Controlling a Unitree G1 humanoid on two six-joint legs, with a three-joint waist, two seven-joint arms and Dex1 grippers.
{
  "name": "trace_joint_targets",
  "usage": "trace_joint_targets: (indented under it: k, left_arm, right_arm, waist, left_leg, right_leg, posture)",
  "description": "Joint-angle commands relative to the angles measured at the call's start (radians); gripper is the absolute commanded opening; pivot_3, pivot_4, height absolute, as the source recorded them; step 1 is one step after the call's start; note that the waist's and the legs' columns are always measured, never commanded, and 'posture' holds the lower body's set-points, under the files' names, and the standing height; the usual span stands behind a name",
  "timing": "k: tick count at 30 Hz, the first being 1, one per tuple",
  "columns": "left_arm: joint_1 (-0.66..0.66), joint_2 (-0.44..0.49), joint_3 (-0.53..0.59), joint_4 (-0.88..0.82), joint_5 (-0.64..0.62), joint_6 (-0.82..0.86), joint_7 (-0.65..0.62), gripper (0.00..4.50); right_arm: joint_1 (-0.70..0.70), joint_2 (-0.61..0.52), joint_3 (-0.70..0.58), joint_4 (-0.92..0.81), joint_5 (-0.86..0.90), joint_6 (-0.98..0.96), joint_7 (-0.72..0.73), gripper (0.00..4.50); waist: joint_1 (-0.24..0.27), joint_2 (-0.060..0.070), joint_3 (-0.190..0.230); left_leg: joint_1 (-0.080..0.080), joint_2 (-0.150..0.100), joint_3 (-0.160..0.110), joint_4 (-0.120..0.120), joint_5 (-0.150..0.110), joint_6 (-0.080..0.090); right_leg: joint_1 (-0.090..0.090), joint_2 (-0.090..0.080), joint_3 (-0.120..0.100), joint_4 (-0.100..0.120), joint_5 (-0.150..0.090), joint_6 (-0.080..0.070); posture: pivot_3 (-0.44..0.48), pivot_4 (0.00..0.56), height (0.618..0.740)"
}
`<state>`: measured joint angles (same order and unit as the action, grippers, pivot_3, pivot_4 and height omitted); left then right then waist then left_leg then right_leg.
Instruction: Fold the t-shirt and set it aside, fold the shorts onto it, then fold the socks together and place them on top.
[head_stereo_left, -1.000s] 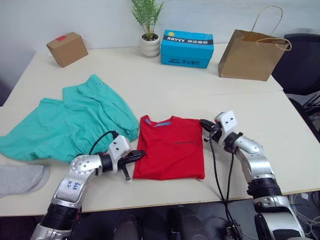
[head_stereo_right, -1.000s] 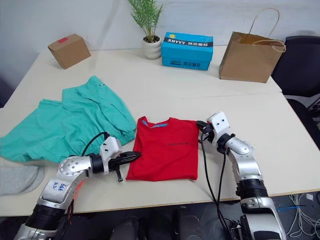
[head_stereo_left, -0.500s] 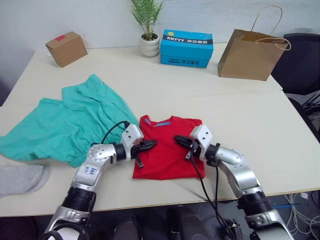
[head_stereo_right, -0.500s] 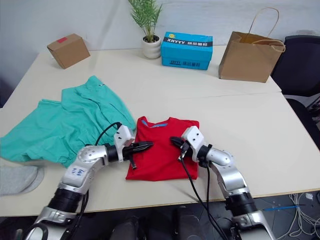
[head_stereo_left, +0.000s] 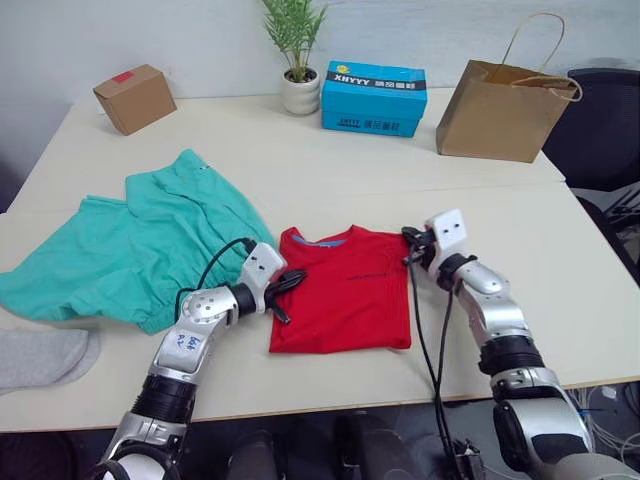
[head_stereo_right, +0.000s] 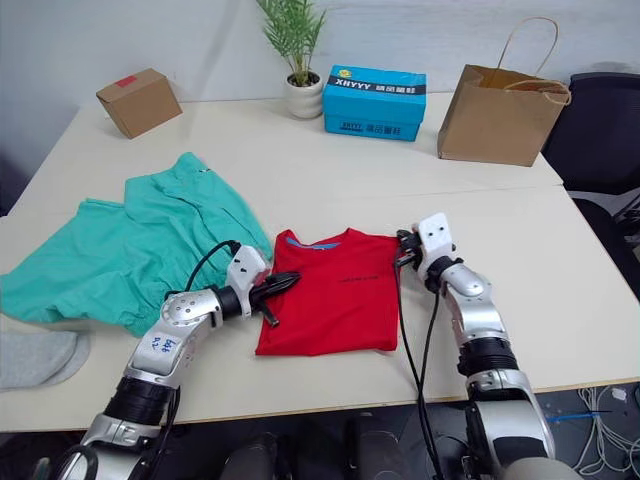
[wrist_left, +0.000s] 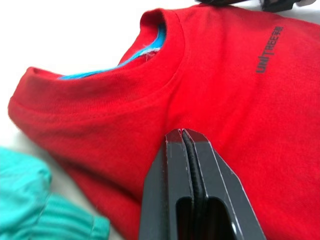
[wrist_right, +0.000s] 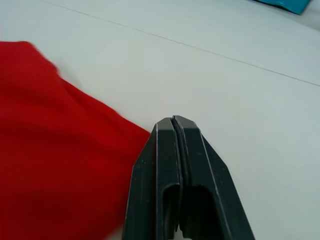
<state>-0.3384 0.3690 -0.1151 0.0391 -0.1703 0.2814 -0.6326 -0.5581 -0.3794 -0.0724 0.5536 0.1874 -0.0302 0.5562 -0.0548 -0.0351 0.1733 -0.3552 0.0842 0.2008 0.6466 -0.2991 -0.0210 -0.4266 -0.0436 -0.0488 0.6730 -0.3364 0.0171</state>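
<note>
Head view: folded red t-shirt (head_stereo_left: 343, 288) lies at table (head_stereo_left: 300, 150) centre-front, teal shorts (head_stereo_left: 130, 245) spread just to its left, grey socks (head_stereo_left: 40, 357) at the near left edge; left gripper (head_stereo_left: 290, 280) at the shirt's left edge, right gripper (head_stereo_left: 410, 243) at its upper right corner. Left wrist view: fingers (wrist_left: 192, 165) pressed together, empty, over red cloth below the blue-trimmed neckline. Right wrist view: fingers (wrist_right: 175, 150) closed on nothing, at the shirt's edge over bare table.
</note>
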Motion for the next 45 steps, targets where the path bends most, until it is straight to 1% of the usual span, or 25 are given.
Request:
trace_joint_targets:
  k: [1,3,5,6,8,10,13,16,18,20,24,27,28,30,31,32,34,35,36,37,39,42,45]
  left_arm:
    - [0.012,0.001,0.027,-0.049,-0.047,-0.057,-0.051,0.04]
    - [0.009,0.000,0.035,-0.082,-0.086,-0.078,-0.098,0.04]
    - [0.008,0.002,0.035,-0.118,-0.130,-0.062,-0.143,0.04]
    - [0.010,0.005,0.034,-0.132,-0.145,-0.050,-0.156,0.04]
    - [0.031,0.038,-0.007,-0.174,-0.147,-0.027,-0.214,0.04]
    - [0.050,0.059,-0.025,-0.195,-0.135,0.000,-0.223,0.04]
    - [0.086,0.074,-0.025,-0.205,-0.110,0.022,-0.188,0.04]
    - [0.125,0.084,-0.026,-0.164,-0.079,-0.009,-0.183,0.04]
    - [0.148,0.091,-0.024,-0.118,-0.059,-0.044,-0.185,0.04]
    - [0.161,0.106,-0.015,-0.094,-0.047,-0.060,-0.192,0.04]
    - [0.177,0.134,0.001,-0.086,-0.052,-0.077,-0.205,0.04]
    - [0.191,0.140,0.019,-0.104,-0.073,-0.097,-0.212,0.04]
    - [0.192,0.135,0.030,-0.111,-0.086,-0.111,-0.218,0.04]
    - [0.194,0.125,0.061,-0.129,-0.128,-0.143,-0.235,0.00]
    - [0.197,0.121,0.082,-0.143,-0.157,-0.161,-0.250,0.00]
    - [0.197,0.118,0.094,-0.149,-0.175,-0.172,-0.260,0.00]
    - [0.210,0.131,0.136,-0.202,-0.241,-0.155,-0.290,0.40]
    - [0.216,0.139,0.150,-0.227,-0.263,-0.140,-0.296,0.58]
    - [0.225,0.154,0.162,-0.260,-0.289,-0.118,-0.308,0.87]
    - [0.238,0.173,0.178,-0.304,-0.319,-0.089,-0.316,1.22]
    - [0.257,0.196,0.204,-0.369,-0.358,-0.077,-0.326,1.84]
    - [0.292,0.238,0.222,-0.433,-0.395,-0.054,-0.356,2.85]
    - [0.350,0.265,0.229,-0.455,-0.421,-0.107,-0.449,3.79]
  right_arm:
    - [0.070,-0.047,-0.019,-0.242,0.117,0.016,0.176,0.00]
    - [0.146,-0.091,0.004,-0.395,0.142,0.065,0.241,0.00]
    - [0.222,-0.122,0.024,-0.533,0.167,0.121,0.279,0.00]
    - [0.248,-0.130,0.028,-0.580,0.179,0.147,0.286,0.00]
    - [0.375,-0.145,0.094,-0.738,0.161,0.180,0.291,0.00]
    - [0.467,-0.136,0.136,-0.823,0.140,0.196,0.271,0.00]
    - [0.521,-0.126,0.162,-0.817,0.085,0.173,0.231,0.00]
    - [0.544,-0.107,0.163,-0.768,0.047,0.179,0.177,0.00]
    - [0.563,-0.100,0.146,-0.733,0.036,0.159,0.153,0.00]
    - [0.597,-0.122,0.102,-0.710,0.034,0.123,0.150,0.00]
    - [0.671,-0.186,0.022,-0.720,0.074,0.082,0.211,0.00]
    - [0.698,-0.227,-0.055,-0.751,0.175,0.125,0.268,0.00]
    - [0.702,-0.240,-0.082,-0.777,0.247,0.180,0.295,0.00]
    - [0.705,-0.286,-0.120,-0.844,0.400,0.320,0.361,0.37]
    - [0.699,-0.311,-0.130,-0.864,0.449,0.385,0.377,0.60]
    - [0.693,-0.328,-0.135,-0.873,0.473,0.425,0.383,0.93]
    - [0.653,-0.386,-0.143,-0.865,0.570,0.626,0.350,1.66]
    - [0.630,-0.404,-0.147,-0.857,0.611,0.705,0.333,1.95]
    - [0.593,-0.431,-0.139,-0.833,0.635,0.805,0.308,2.29]
    - [0.545,-0.441,-0.117,-0.797,0.623,0.835,0.310,2.68]
    - [0.442,-0.435,-0.101,-0.717,0.666,0.987,0.265,3.35]
    - [0.325,-0.424,-0.051,-0.631,0.689,1.134,0.279,4.45]
    - [0.205,-0.389,-0.003,-0.542,0.714,1.290,0.277,4.50]
  waist:
    - [-0.001,0.001,0.001]
    - [-0.001,0.002,0.001]
    - [0.001,0.002,0.001]
    - [0.001,0.002,0.001]
    - [0.002,0.002,0.001]
    - [0.002,0.001,0.001]
    - [-0.003,0.001,0.001]
    - [0.000,0.000,0.002]
    - [0.002,0.000,0.002]
    - [0.005,0.000,0.001]
    - [0.014,-0.001,0.001]
    - [0.016,-0.001,0.001]
    - [0.014,-0.001,0.001]
    - [0.010,0.000,0.001]
    - [0.010,0.000,0.002]
    - [0.010,0.000,0.002]
    - [0.010,0.000,0.002]
    - [0.011,-0.001,0.002]
    - [0.012,-0.001,0.002]
    - [0.011,-0.001,0.002]
    - [0.003,-0.002,0.003]
    - [0.002,-0.002,0.003]
    - [-0.006,-0.002,0.003]
  left_leg:
    - [0.000,0.000,0.000,0.000,0.000,0.000]
    - [-0.001,0.000,0.000,-0.001,0.000,0.000]
    - [-0.002,0.000,0.000,-0.001,0.000,-0.001]
    - [-0.001,0.001,0.000,-0.001,0.000,-0.001]
    - [-0.001,0.001,0.000,-0.001,-0.001,-0.001]
    - [0.000,0.001,-0.001,-0.002,-0.001,-0.002]
    - [0.000,0.001,-0.001,-0.002,-0.001,-0.003]
    - [0.000,0.001,0.000,-0.001,-0.001,-0.001]
    - [0.000,0.000,-0.001,-0.001,-0.001,-0.002]
    - [0.000,0.001,-0.001,-0.002,-0.001,-0.002]
    - [0.000,0.000,-0.002,-0.002,-0.002,0.000]
    - [0.001,0.000,-0.001,-0.002,-0.003,0.002]
    - [0.001,0.000,-0.001,-0.002,-0.003,0.002]
    - [0.001,0.001,-0.001,-0.002,-0.004,0.002]
    - [0.001,0.001,-0.001,-0.002,-0.004,0.002]
    - [0.001,0.001,-0.002,-0.002,-0.004,0.002]
    - [0.000,0.001,-0.002,-0.002,-0.004,0.003]
    - [0.000,0.001,-0.003,-0.002,-0.004,0.003]
    - [0.000,0.001,-0.003,-0.002,-0.004,0.003]
    - [0.000,0.001,-0.003,-0.002,-0.004,0.003]
    - [-0.001,0.001,-0.003,-0.002,-0.005,0.003]
    - [-0.002,0.001,-0.003,-0.002,-0.005,0.003]
    - [-0.002,0.001,-0.002,-0.002,-0.005,0.003]
  right_leg:
    - [0.000,0.000,0.000,0.000,0.000,0.000]
    - [-0.002,0.000,0.000,0.000,0.000,0.000]
    - [-0.002,0.001,0.000,-0.001,0.000,0.000]
    - [-0.001,0.001,0.000,-0.001,0.000,0.000]
    - [-0.001,0.001,0.000,-0.001,0.000,0.000]
    - [0.000,0.002,-0.001,-0.002,0.000,0.000]
    - [0.000,0.002,0.000,-0.002,0.000,0.000]
    - [0.000,0.001,0.000,-0.002,0.000,0.001]
    - [0.000,0.001,0.000,-0.002,0.000,0.000]
    - [0.000,0.001,0.000,-0.003,0.000,0.000]
    - [0.001,0.001,-0.001,-0.006,0.000,0.000]
    - [0.003,0.001,-0.001,-0.007,0.001,0.001]
    - [0.003,0.001,-0.001,-0.007,0.001,0.001]
    - [0.003,0.001,-0.001,-0.007,0.001,0.001]
    - [0.003,0.001,-0.001,-0.006,0.001,0.001]
    - [0.002,0.001,-0.001,-0.006,0.001,0.001]
    - [0.002,0.001,-0.001,-0.007,0.001,0.001]
    - [0.002,0.001,-0.001,-0.007,0.001,0.000]
    - [0.002,0.001,-0.001,-0.007,0.001,0.000]
    - [0.002,0.001,-0.001,-0.007,0.001,0.000]
    - [0.002,0.001,-0.001,-0.008,0.001,0.001]
    - [0.002,0.001,-0.001,-0.009,0.001,0.001]
    - [0.002,0.002,-0.001,-0.010,0.001,0.001]
  posture:
    - [0.000,0.150,0.740]
    - [0.000,0.150,0.740]
    - [0.000,0.150,0.740]
    - [0.000,0.150,0.740]
    - [0.000,0.150,0.740]
    - [0.000,0.150,0.740]
    - [0.000,0.150,0.740]
    - [0.000,0.150,0.740]
    - [0.000,0.150,0.740]
    - [0.000,0.150,0.740]
    - [0.000,0.150,0.740]
    - [0.000,0.150,0.740]
    - [0.000,0.150,0.740]
    - [0.000,0.150,0.740]
    - [0.000,0.150,0.740]
    - [0.000,0.150,0.740]
    - [0.000,0.150,0.740]
    - [0.000,0.150,0.740]
    - [0.000,0.150,0.740]
    - [0.000,0.150,0.740]
    - [0.000,0.150,0.740]
    - [0.000,0.150,0.740]
    - [0.000,0.150,0.740]
